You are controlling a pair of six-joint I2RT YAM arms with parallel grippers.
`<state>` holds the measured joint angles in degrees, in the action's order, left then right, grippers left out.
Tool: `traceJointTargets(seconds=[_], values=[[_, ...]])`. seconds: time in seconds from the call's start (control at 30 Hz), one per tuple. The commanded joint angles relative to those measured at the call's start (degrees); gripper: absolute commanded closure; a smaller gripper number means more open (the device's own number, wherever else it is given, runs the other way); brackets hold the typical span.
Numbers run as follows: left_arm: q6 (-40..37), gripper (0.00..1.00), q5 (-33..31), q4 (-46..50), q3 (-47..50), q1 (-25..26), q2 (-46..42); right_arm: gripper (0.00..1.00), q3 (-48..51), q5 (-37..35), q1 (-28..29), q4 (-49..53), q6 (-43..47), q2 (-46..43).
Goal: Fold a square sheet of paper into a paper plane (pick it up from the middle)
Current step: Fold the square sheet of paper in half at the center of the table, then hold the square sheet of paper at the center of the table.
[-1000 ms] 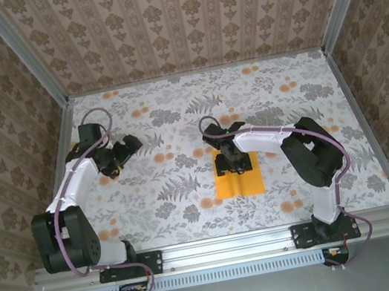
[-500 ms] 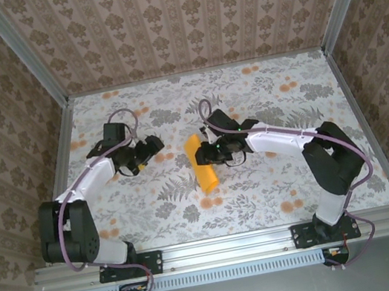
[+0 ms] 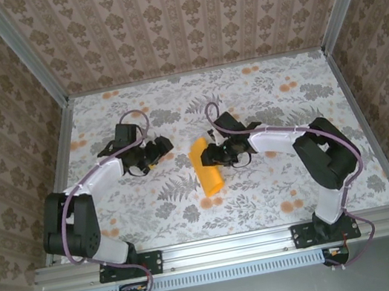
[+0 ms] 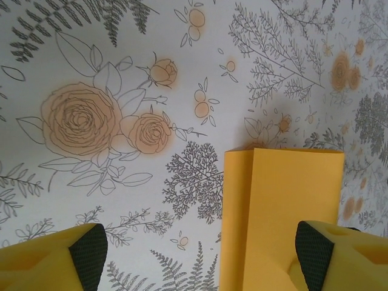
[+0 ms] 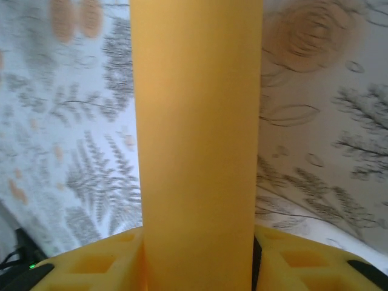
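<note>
Yellow fingers [image 4: 48, 260] with black pads belong to the left end effector [image 3: 157, 150]. It sits left of the middle of the desk [image 3: 279, 198], which has a flower and fern pattern. Its two fingers stand wide apart, and nothing is between them.

Just to the right, near the middle of the desk, is the square sheet of paper [image 3: 204, 165]. It is bright orange-yellow and bent over into a long, narrow shape. From above it runs from far to near, a little slanted. In the left wrist view it shows a straight top edge and a thin flap down its left side.

Right beside the paper is the right end effector [image 3: 213, 154]. Its yellow fingers are clamped on the paper, one on each side. In the right wrist view the paper stretches straight away from that grip. I cannot tell if the paper's other end touches the desk.
</note>
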<state>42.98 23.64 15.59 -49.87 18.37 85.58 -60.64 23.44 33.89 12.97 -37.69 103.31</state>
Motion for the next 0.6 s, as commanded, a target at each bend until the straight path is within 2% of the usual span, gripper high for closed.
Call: traceJointTargets(seconds=[0.0, 0.17, 0.4, 0.57], values=[[1.51, 0.16, 0.36, -1.45, 0.4, 0.86, 0.66, 0.5, -2.48, -6.48, -0.14, 7.01, 5.85, 1.52], [2.41, 0.18, 0.4, -2.36, 0.43, 2.25, 1.23, 0.45, -4.33, -8.74, -0.15, 11.09, 9.35, 2.94], [4.73, 0.22, 1.22, -4.17, 0.35, 3.64, 2.74, 0.45, -4.45, -10.3, -0.14, 12.38, 9.21, 3.53], [5.97, 0.37, 3.51, -7.52, -0.25, 5.4, 4.76, 0.46, -5.14, -10.55, -0.14, 13.31, 8.22, 4.88]])
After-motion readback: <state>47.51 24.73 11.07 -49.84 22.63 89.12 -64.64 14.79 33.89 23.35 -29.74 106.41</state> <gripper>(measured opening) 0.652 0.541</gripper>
